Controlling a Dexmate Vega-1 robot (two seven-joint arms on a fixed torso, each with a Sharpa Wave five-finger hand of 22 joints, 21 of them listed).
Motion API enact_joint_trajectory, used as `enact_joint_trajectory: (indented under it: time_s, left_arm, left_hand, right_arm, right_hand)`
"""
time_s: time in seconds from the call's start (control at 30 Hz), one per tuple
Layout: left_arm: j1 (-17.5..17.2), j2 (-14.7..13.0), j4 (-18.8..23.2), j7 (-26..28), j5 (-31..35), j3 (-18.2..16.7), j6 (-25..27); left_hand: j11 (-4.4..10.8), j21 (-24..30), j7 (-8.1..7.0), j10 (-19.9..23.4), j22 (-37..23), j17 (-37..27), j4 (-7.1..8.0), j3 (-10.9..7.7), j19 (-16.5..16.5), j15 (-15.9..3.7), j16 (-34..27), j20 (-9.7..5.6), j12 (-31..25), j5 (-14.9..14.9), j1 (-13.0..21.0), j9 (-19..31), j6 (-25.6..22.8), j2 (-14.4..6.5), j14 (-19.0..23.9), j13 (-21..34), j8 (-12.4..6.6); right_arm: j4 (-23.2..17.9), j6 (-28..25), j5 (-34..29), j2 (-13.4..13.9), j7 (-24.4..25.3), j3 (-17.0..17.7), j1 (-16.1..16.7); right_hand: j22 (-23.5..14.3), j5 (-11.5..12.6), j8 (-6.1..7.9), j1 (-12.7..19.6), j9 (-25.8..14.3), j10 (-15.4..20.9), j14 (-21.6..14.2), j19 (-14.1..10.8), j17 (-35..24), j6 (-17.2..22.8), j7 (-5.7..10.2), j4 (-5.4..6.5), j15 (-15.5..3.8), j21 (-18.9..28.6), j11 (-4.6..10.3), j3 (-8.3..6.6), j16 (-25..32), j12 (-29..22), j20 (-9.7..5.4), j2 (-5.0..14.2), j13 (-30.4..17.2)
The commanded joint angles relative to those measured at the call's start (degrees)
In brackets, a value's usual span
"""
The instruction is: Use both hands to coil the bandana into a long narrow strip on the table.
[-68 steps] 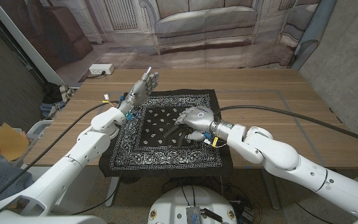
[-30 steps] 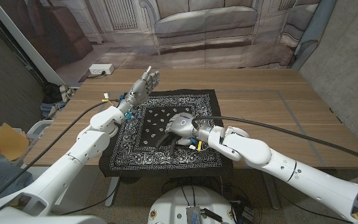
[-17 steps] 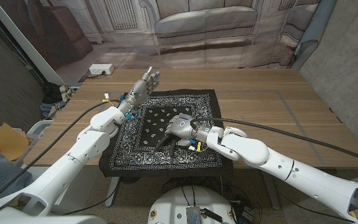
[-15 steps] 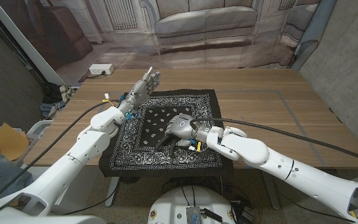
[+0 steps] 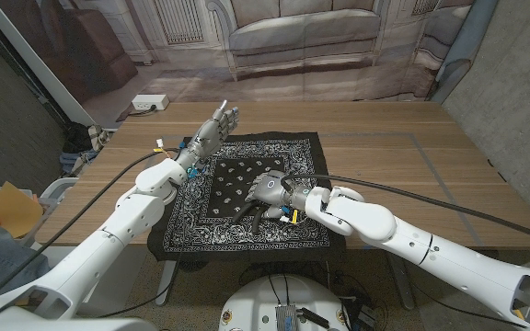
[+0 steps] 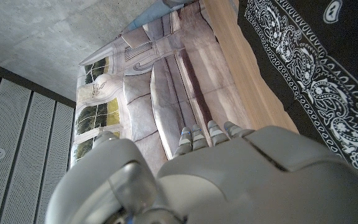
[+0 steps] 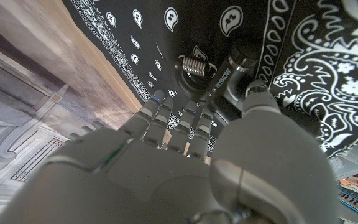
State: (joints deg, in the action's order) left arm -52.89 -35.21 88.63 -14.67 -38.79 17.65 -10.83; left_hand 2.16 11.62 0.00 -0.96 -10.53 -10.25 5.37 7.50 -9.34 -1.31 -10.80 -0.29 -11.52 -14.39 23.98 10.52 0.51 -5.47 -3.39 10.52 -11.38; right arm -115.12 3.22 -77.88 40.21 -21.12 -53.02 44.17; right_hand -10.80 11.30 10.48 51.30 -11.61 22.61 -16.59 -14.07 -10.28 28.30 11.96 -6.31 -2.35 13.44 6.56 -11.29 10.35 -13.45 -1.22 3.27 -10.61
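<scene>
The black bandana (image 5: 247, 198) with white paisley print lies spread flat and square on the wooden table (image 5: 412, 175). My right hand (image 5: 267, 191) is over its middle, fingers pointing left over the cloth. In the right wrist view the right hand (image 7: 166, 174) has its fingers around a black spring hand grip, with no fold gripped. My left hand (image 5: 212, 129) is raised at the bandana's far left corner, fingers straight and apart, holding nothing. The left wrist view shows the left hand (image 6: 229, 180) above the bandana's border (image 6: 328, 68).
The bandana's near edge reaches the table's front edge (image 5: 247, 256). A white power strip (image 5: 150, 103) lies on the table's far left corner. An orange object (image 5: 7, 207) sits at the left edge. Bare wood lies to the bandana's right.
My right hand has come down onto the cloth near the bandana's centre. The left hand has barely moved. The bandana stays flat.
</scene>
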Motion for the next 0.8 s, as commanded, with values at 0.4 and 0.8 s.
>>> enact_joint_trajectory:
  time_s: [0.4,0.8]
  left_arm:
    - [1.45,0.66,-1.87,-0.85,0.16,0.49,-0.21]
    - [3.21,1.15,-3.67,-2.15,0.30,0.94,-0.10]
  left_hand:
    - [0.09,-0.03,0.14,-0.02,-0.10,-0.10,0.07,0.55,-0.74,-0.03,0.10,0.17,0.06,0.11,0.09,0.16,-0.52,-0.42,-0.29,0.15,0.06]
    - [-0.05,-0.03,0.10,-0.04,-0.11,-0.11,0.07,0.63,-0.81,0.02,0.11,0.20,0.07,0.15,0.16,0.16,-0.50,-0.47,-0.32,0.15,0.08]
  right_arm:
    - [1.51,-4.65,1.57,0.87,-5.32,0.57,0.66]
    - [1.31,-8.12,1.91,3.97,-6.83,2.65,2.38]
  right_hand:
    - [-0.11,0.36,0.82,-1.17,-0.09,-0.31,0.43,0.16,-0.19,1.45,0.24,0.42,-1.15,-0.31,-0.23,0.64,-0.03,0.31,0.56,-0.52,-0.24]
    - [-0.12,0.48,0.97,-1.77,-0.08,-0.52,0.81,0.28,-0.21,1.78,0.48,0.60,-0.83,-0.45,-0.28,0.90,-0.05,0.42,0.75,-0.69,-0.26]
